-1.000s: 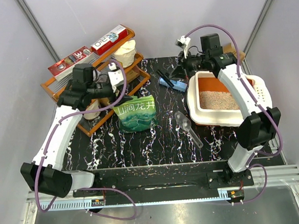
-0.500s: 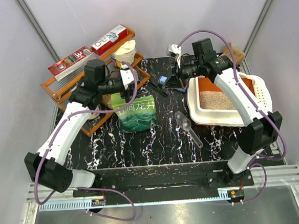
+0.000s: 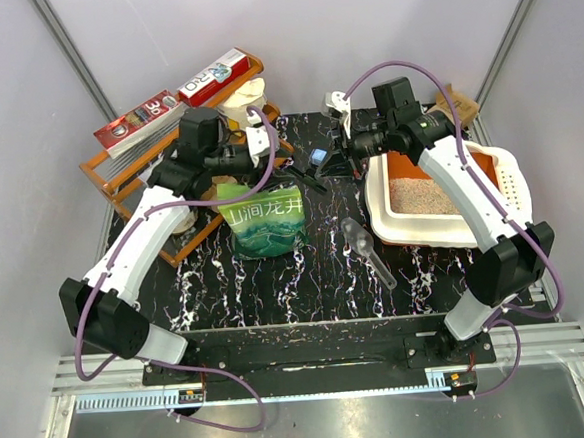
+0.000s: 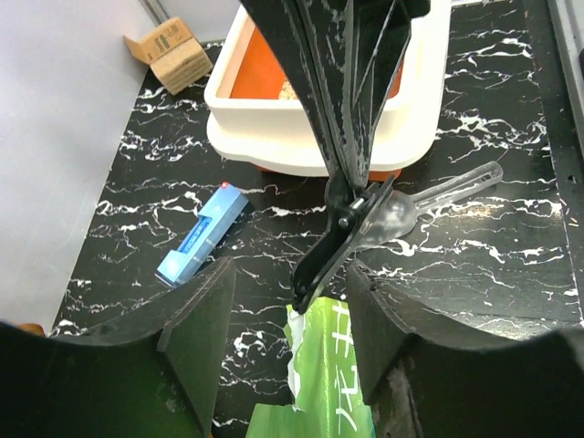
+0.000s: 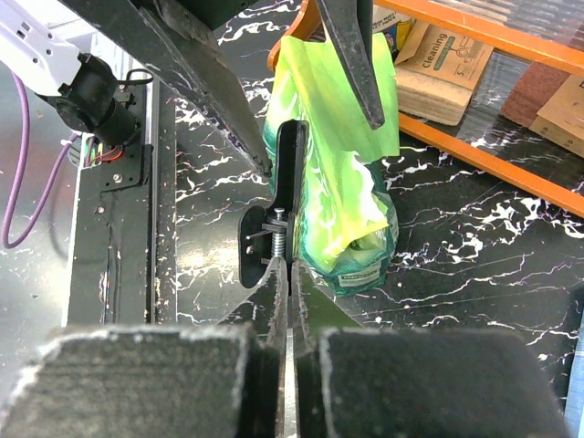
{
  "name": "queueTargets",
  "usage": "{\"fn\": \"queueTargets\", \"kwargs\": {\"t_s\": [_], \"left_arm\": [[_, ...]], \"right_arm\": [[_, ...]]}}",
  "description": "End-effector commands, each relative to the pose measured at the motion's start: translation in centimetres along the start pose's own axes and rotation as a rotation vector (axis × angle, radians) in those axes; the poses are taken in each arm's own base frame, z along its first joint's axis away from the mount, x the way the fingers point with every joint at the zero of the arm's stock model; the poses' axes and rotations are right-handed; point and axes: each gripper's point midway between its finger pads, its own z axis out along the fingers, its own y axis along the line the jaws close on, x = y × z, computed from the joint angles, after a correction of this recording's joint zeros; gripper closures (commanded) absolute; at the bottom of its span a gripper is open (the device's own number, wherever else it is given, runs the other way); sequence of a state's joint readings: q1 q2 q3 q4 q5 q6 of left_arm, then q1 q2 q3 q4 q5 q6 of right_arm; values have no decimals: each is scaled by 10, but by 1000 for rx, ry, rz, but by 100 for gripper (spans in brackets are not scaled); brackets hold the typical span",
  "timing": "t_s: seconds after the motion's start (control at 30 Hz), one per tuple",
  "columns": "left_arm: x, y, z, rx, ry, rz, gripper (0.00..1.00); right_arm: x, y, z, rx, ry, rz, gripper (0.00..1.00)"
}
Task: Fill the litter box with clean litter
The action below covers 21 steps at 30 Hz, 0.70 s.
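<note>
The litter box, white-rimmed with an orange inside, stands at the right with pale clean litter in it; the left wrist view shows its rim too. A glossy green pouch stands upright mid-table. My left gripper is open, its fingers either side of the black clip's end. My right gripper is shut on a black spring clip. The clip's tip is in the air between my left gripper's fingers.
An orange wire rack with boxes fills the back left. A clear plastic scoop lies between the pouch and the litter box. A small blue box lies behind the pouch. A cardboard box sits at the back right.
My left gripper has swung right from above the pouch to the black clip. My right gripper has carried the black clip a little left.
</note>
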<state>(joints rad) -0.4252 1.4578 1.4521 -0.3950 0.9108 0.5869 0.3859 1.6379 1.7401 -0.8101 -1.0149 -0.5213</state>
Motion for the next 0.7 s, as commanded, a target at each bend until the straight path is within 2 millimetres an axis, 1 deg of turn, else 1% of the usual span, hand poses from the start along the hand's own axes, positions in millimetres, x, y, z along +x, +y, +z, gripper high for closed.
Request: {"fn": "queueTargets", "kwargs": {"t_s": [0.0,0.13,0.17,0.3,0.37,0.4,0.47,0.5,0.57,0.6,0.63,0.67], "left_arm": [[-25,-5,0,58,-67,35,46],[-21,-11,4,89,-59,18,54],[-23,-11,4,93,-61,27,56],[-17,-13,7,112,-44,12,59],[-17,-14,7,119,-42,20,63],[-15,-14,8,128,-38,9,69],[-17,-15,9,136,-39,7,75],[-16,-16,10,142,-38,3,83],[-17,-16,10,144,-38,6,89],[-15,-16,10,144,-35,1,92],[-15,-15,10,144,-33,4,97],[-14,-16,10,145,-32,10,99]], "right_arm": [[-18,10,-2,-16,-28,-69,100],[-18,7,0,-14,-24,-69,100],[-19,8,1,-18,-26,-71,100],[-19,7,2,-17,-26,-73,100],[-18,7,2,-16,-23,-72,100],[-17,7,3,-16,-20,-69,100],[-16,5,4,-12,-18,-69,100],[-14,4,4,-6,-12,-63,100],[-12,2,4,6,-9,-61,100],[-10,0,5,17,-1,-51,98],[-9,-2,4,32,3,-38,91],[-11,-4,1,56,3,-10,72]]}}
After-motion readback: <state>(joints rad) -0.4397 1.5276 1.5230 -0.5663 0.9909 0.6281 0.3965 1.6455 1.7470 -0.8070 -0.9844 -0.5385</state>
